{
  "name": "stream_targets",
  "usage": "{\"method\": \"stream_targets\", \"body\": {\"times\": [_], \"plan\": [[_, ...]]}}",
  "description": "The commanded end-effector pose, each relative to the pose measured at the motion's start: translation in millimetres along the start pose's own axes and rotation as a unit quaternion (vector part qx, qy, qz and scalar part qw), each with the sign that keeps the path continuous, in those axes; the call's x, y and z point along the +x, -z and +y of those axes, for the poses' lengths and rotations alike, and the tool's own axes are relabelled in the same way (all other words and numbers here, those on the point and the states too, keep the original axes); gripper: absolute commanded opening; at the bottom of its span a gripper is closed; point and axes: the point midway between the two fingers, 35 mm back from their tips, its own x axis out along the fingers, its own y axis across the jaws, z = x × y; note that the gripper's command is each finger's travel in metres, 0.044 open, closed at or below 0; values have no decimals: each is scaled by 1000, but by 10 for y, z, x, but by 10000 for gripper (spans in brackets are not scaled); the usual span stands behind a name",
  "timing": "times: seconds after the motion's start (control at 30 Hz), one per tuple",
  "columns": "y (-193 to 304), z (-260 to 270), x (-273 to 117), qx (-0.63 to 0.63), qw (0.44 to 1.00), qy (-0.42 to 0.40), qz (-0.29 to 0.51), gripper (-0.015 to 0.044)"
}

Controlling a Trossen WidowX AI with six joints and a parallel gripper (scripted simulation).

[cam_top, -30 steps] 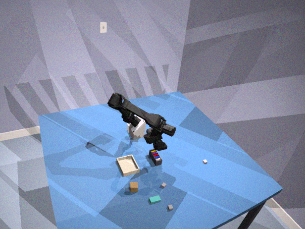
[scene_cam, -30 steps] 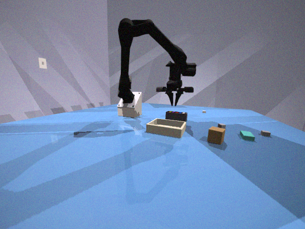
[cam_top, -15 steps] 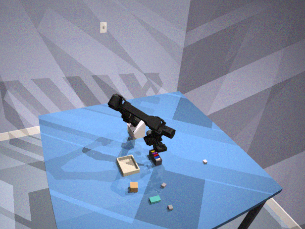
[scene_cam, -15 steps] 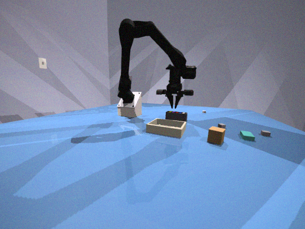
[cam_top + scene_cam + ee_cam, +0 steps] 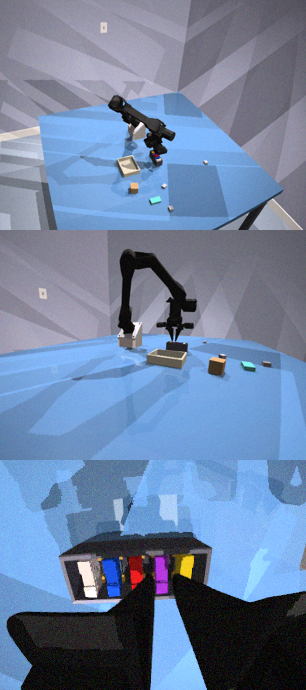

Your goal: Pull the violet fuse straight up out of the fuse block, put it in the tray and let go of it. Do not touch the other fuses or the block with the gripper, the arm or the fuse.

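Observation:
The violet fuse [image 5: 161,571] stands in the dark fuse block [image 5: 158,163] [image 5: 177,347] [image 5: 135,545], between the red fuse [image 5: 135,569] and the yellow fuse [image 5: 186,564]. The blue fuse [image 5: 112,577] and white fuse [image 5: 89,579] are in the same row. My gripper [image 5: 174,340] [image 5: 162,580] is open by a narrow gap and empty, pointing down just above the block. In the wrist view its fingertips appear on either side of the violet fuse's line. The beige tray [image 5: 131,174] [image 5: 164,361] is empty, beside the block.
An orange cube [image 5: 134,188] [image 5: 216,366], a turquoise slab [image 5: 155,200] [image 5: 248,366] and small grey blocks [image 5: 164,185] [image 5: 171,208] [image 5: 205,162] lie on the blue table. A white sloped box [image 5: 139,133] [image 5: 137,337] stands near the arm's base.

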Motion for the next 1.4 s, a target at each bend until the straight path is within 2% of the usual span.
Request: {"method": "stream_targets", "body": {"times": [0.0,0.63,0.97,1.37], "plan": [[-2,-4,17,-2,1000,0,-2,67],[-4,-4,118,-2,1000,0,-3,67],[-2,-3,105,0,1000,0,0,1],[0,-1,69,0,1000,0,0,0]]}}
